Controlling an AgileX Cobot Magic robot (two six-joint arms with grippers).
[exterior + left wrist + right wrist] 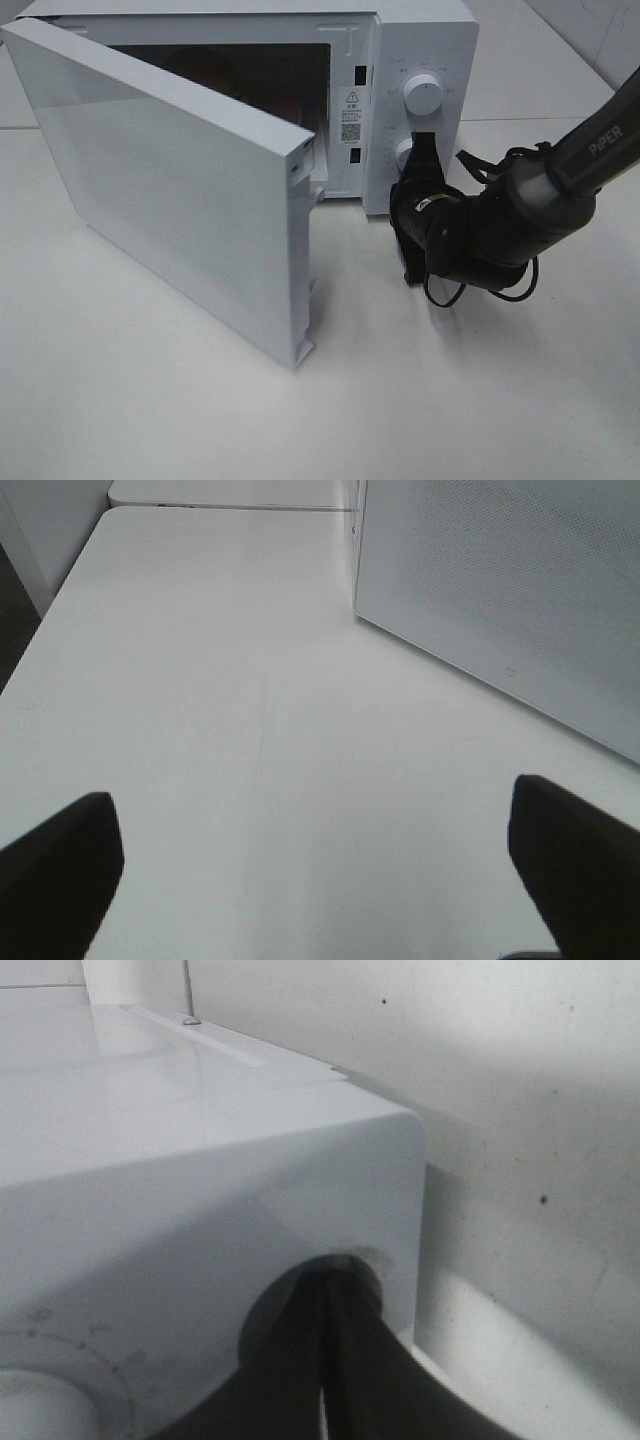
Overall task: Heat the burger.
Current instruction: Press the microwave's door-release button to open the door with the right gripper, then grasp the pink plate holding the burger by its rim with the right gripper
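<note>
Dimly seen inside the open white box-shaped microwave (445,50), the layered burger (210,68) should be light, soft and apt to slide apart, so grip low across both buns; the left gripper (315,855) gapes wide, the right gripper (421,150) is pinched together at the lower white dial (403,153).

left gripper (312,880): jaws spread wide | right gripper (421,150): jaws pressed together

The microwave (430,30) stood at the back of the bench (450,400), its door (170,190) swung out toward the front left. On its right panel the upper knob (422,96) sat above the lower knob (403,153), with my right hand (422,142) up against the lower one. My left hand (315,855) hung over the bench beside the door's outer face.
</note>
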